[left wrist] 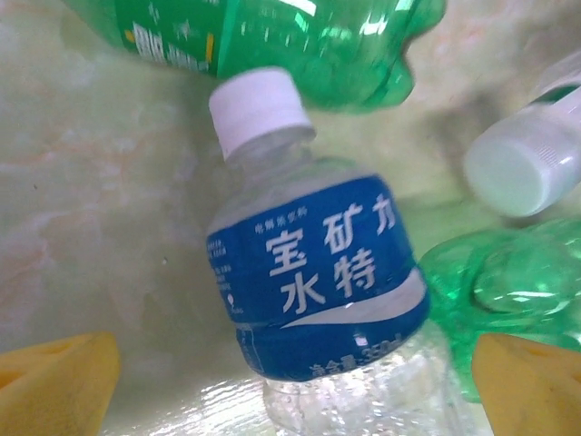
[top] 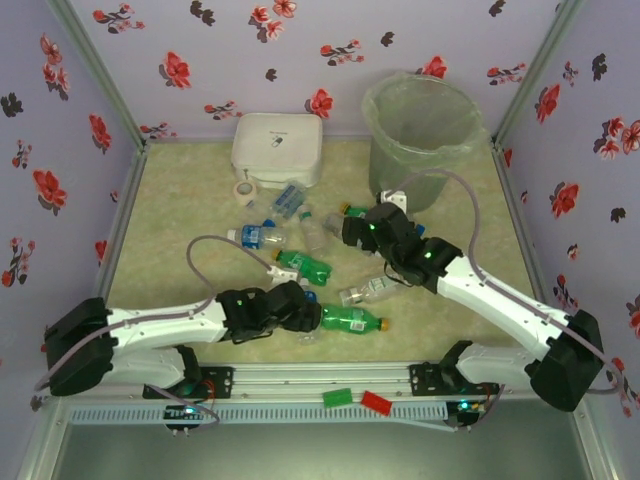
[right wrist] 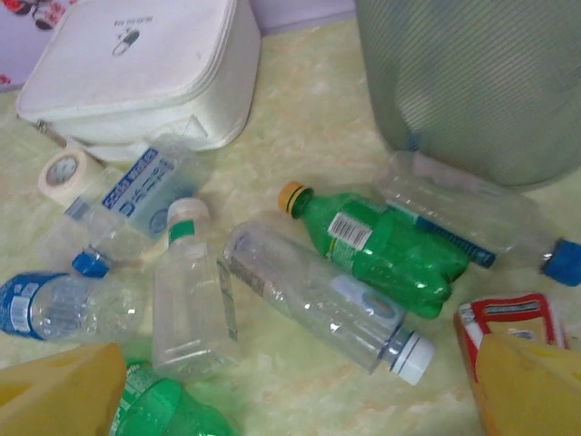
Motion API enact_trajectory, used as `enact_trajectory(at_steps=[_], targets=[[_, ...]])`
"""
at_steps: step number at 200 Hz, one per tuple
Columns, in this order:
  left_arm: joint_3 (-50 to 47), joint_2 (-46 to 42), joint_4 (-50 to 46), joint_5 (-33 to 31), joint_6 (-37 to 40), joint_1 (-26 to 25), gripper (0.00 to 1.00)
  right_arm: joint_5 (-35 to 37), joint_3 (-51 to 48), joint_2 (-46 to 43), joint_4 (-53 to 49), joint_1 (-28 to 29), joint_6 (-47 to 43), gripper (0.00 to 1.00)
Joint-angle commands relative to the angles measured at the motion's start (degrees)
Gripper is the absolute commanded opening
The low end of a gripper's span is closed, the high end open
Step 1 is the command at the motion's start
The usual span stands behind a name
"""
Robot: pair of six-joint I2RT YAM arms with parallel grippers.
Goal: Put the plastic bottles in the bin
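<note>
Straddling a clear blue-label bottle [left wrist: 318,282], the left tool [top: 306,312] is released: jaws spread wide, yellow pads [left wrist: 54,386] either side of the bottle's lower body with a gap each side, white cap end pointing away from the tool. The bottle lies flat on the worktop [top: 170,220]. A labelled green bottle [left wrist: 300,36] lies across just past its cap; to the right are a second green bottle [left wrist: 508,282] and a white-capped bottle end [left wrist: 522,163]. In the top view a near green bottle [top: 352,319] lies just right of the left tool. The right tool [top: 352,230] is also released, jaws wide, nothing between them, sitting near the foot of the bin [top: 400,170]. On the worktop ahead of it: an orange-capped green bottle [right wrist: 386,245], a clear white-capped bottle [right wrist: 318,300] alongside it, a clear green-banded bottle [right wrist: 191,291], and a clear blue-capped bottle [right wrist: 472,213] right at the foot of the bin. A red-labelled item [right wrist: 508,313] sits just behind the right-hand pad; can't tell what it is. The bin stands upright at the far right corner with a clear bag liner, well apart from the left tool. A white box [top: 278,148] and tape roll [top: 243,190] sit far centre, with flat clear bottles [top: 290,200] just in front of the box.
</note>
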Motion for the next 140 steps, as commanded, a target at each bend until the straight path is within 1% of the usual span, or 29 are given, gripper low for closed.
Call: enact_trajectory(at_steps=[1,16,35,52,68,75,93,112,122,140], targets=[[1.33,2.69,-1.81,-0.80,-0.66,-1.36,1.00,-3.11,-2.02,-0.69,5.51,0.45,2.11,1.00],[1.14,3.97,-2.37,-0.80,-2.06,-1.47,1.00,-3.11,-2.76,-0.81,5.61,0.45,2.92,1.00],[1.75,4.18,-5.80,-1.59,-2.62,-1.41,1.00,-2.55,-3.81,-1.36,5.18,0.43,3.67,1.00],[1.04,2.38,-9.09,-3.72,-3.73,-1.47,1.00,-2.32,-4.67,-1.86,4.74,0.40,4.33,1.00],[-1.87,-0.51,-9.25,-4.87,-4.70,-1.43,0.96,-2.32,-5.92,-2.14,5.29,0.54,5.49,1.00],[-3.77,-1.69,-8.13,-5.02,-4.91,-1.48,0.92,-2.40,-6.46,-2.21,5.58,0.54,6.11,1.00],[-7.52,-3.27,-4.97,-4.83,-4.76,-1.46,0.79,-3.72,-6.84,-2.44,5.26,0.67,6.87,1.00],[-6.90,-3.50,-6.81,-4.30,-2.81,-1.48,0.66,-4.16,-7.01,-3.01,3.55,0.77,6.94,1.00],[-6.55,-3.66,-7.93,-4.33,-2.34,-1.43,0.57,-3.78,-7.26,-3.24,3.37,0.78,6.96,1.00],[-6.89,-4.82,-7.18,-4.43,-2.09,-1.43,0.44,-3.41,-7.32,-3.97,3.33,0.75,7.86,1.00]])
